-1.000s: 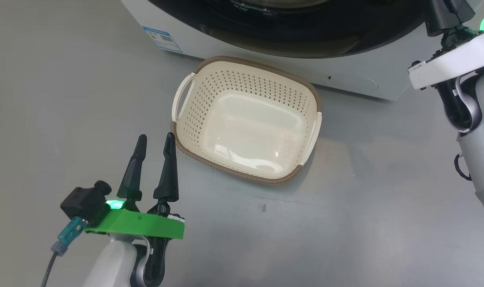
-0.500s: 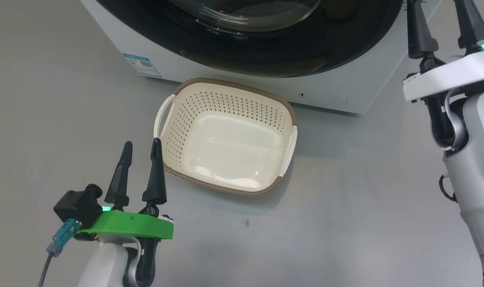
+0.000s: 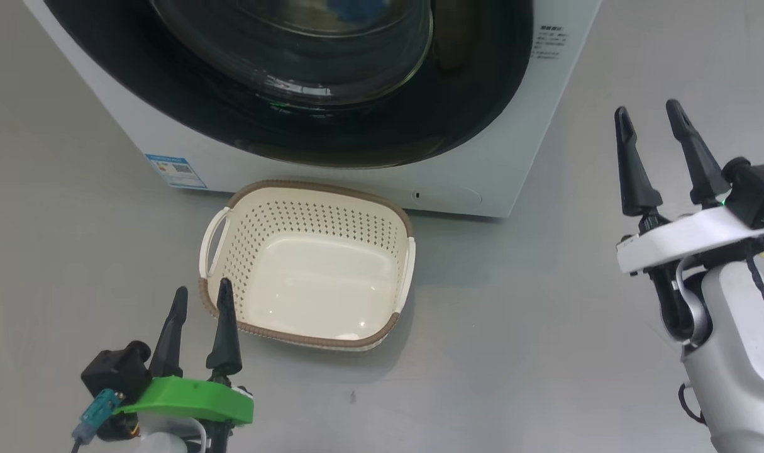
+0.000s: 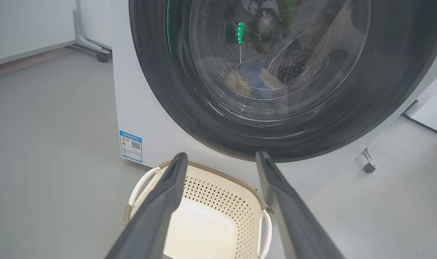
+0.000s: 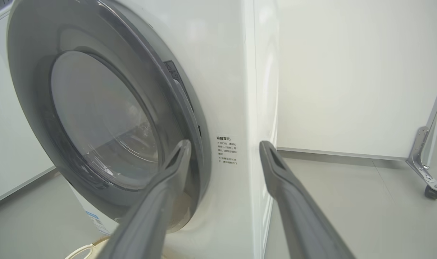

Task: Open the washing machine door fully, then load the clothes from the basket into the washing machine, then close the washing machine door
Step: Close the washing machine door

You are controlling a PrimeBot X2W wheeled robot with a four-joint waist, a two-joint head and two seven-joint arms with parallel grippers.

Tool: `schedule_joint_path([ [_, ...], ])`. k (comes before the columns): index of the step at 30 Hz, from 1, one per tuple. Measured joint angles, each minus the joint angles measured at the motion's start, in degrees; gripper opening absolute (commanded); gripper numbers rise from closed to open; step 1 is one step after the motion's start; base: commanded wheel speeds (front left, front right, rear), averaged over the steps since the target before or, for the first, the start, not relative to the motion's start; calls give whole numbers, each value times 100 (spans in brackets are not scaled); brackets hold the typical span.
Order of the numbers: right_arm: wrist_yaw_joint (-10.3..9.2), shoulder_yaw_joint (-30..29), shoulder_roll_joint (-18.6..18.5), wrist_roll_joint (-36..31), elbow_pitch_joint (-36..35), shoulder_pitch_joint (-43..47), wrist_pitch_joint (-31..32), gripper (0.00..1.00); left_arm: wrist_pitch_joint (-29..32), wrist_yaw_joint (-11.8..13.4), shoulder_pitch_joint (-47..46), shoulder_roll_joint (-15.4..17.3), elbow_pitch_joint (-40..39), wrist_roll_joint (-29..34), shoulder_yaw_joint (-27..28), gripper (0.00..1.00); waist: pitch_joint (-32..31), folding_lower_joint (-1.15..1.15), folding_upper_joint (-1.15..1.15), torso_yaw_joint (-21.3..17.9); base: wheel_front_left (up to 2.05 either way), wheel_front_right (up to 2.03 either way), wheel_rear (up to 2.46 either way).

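Two of three steps looked done, third likely too: basket (image 3: 312,289) on the floor was empty, clothes (image 4: 254,77) sat as a cream-and-blue heap in the drum, seen through the glass, and washing machine door (image 3: 356,135) lay flat against the washing machine (image 3: 281,173) front. Latched or not, could not be told. Left pincer (image 3: 202,287) hung open and empty just beside the basket's near-left rim, fingers aimed at the door, well apart from it. Right pincer (image 3: 646,108), also open and empty, was off the machine's right front corner, near the door's edge but touching nothing.
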Motion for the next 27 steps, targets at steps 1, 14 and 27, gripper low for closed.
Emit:
schedule_joint_path([
  [1,0,-46,9,-21,-12,115,0,100,0,0,46,0,9,32,31,100,-62,0,0,-51,0,0,0],
  [14,0,-620,158,-165,-192,1254,0,100,-1,10,374,3,21,511,322,100,-760,0,0,-605,0,0,0],
  [27,0,-916,326,-235,-319,2106,1,100,0,11,713,7,-16,754,476,100,-1245,0,0,-824,0,0,0],
])
